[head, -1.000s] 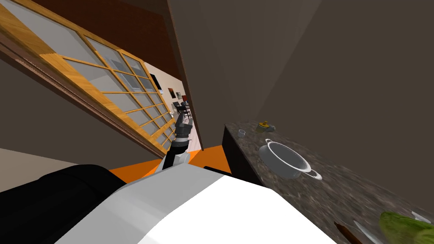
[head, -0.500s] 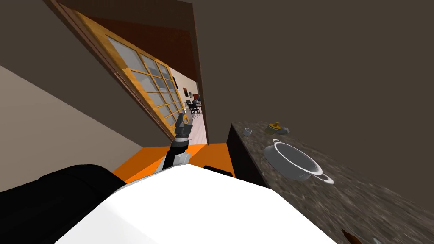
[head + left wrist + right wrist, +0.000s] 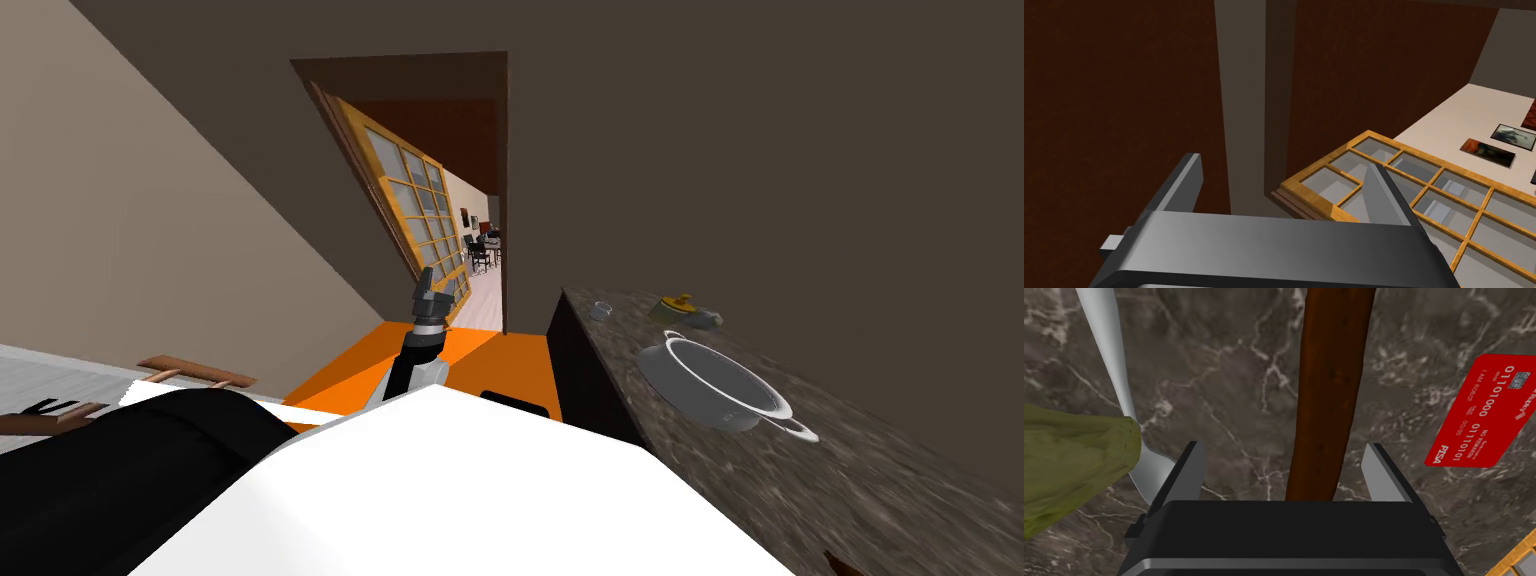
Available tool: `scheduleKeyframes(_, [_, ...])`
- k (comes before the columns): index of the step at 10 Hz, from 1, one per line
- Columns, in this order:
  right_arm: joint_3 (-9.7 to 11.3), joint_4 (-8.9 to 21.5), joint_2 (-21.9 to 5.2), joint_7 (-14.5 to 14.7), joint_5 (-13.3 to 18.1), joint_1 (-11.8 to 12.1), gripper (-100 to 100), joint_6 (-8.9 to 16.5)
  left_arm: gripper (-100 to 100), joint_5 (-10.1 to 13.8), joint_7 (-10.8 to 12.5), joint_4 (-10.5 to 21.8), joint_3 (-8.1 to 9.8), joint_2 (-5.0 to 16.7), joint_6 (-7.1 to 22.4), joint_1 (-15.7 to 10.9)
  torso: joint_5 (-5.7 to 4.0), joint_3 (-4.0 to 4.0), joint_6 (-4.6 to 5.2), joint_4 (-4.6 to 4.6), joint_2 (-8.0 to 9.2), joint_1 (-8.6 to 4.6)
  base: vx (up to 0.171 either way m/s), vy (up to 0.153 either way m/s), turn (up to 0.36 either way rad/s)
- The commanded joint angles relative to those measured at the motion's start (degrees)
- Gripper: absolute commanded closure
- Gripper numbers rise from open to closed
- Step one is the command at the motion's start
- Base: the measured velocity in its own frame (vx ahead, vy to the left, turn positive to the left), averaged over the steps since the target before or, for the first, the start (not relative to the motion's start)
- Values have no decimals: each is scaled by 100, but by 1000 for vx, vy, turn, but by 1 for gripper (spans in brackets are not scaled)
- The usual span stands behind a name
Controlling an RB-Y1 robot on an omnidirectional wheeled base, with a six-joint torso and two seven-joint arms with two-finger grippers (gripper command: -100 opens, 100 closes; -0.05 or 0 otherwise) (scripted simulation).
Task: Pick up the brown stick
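On the dark grey marbled stone desk [image 3: 1224,363] the long brown stick [image 3: 1329,388] lies flat and runs between the two fingers of the right tool [image 3: 1284,446], which stand apart and do not yet touch it. During the last second my head and body have turned to the left, so the desk has slid toward the side of the head view and the stick's tip now sits at its lower edge. I judge that the closing must be guided by the wrist camera. On one side of the stick lie a light grey spoon [image 3: 1109,353] and a green leafy vegetable [image 3: 1069,463], both near one finger. On the other side lies a red rectangular card with white print [image 3: 1481,413], apart from the stick. Farther from the stick stands a grey two-handled pot [image 3: 715,385]. Nothing lies over the stick. The left tool [image 3: 428,285], fingers apart and empty, is raised well away from the stick.
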Motion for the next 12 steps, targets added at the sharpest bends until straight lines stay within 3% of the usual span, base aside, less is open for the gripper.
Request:
scheduleKeyframes(1, [72, 202, 116, -286, 49, -132, -100, -70, 0, 0, 0, 0, 0, 0, 0, 0, 0, 0, 0, 0, 0, 0, -195, 19, 368])
scheduleKeyframes(4, [129, 367, 210, -583, 84, -239, -100, -126, 0, 0, 0, 0, 0, 0, 0, -1, -2, -14, -9, -7, -22, -11, -156, 2, 238])
scheduleKeyframes(6, [244, 696, 398, -972, 156, -452, -100, -236, 0, 0, 0, 0, 0, 0, 0, 0, -1, -15, -7, -7, -23, 3, -208, 61, 375])
scheduleKeyframes(7, [244, 696, 398, -1071, 156, -452, -100, -236, 0, 0, 0, 0, -1, 0, 0, -1, 2, -4, -7, -3, -3, 12, -201, 70, 248])
scheduleKeyframes(8, [233, 659, 379, -988, 149, -435, -100, -219, 0, 0, 0, 0, 0, 0, 0, 0, 3, -4, 2, -2, -8, 11, -69, 30, 21])
scheduleKeyframes(9, [235, 666, 383, -1015, 151, -439, 100, -225, 0, 0, 0, 0, 1, 0, 0, 2, 0, -22, 5, -8, -40, -4, -15, 6, -9])
scheduleKeyframes(12, [234, 666, 384, -1015, 149, -437, 100, -224, 0, 0, 0, -1, 1, 1, -1, 3, -5, -46, 1, -19, -79, -20, -2, 0, -1])
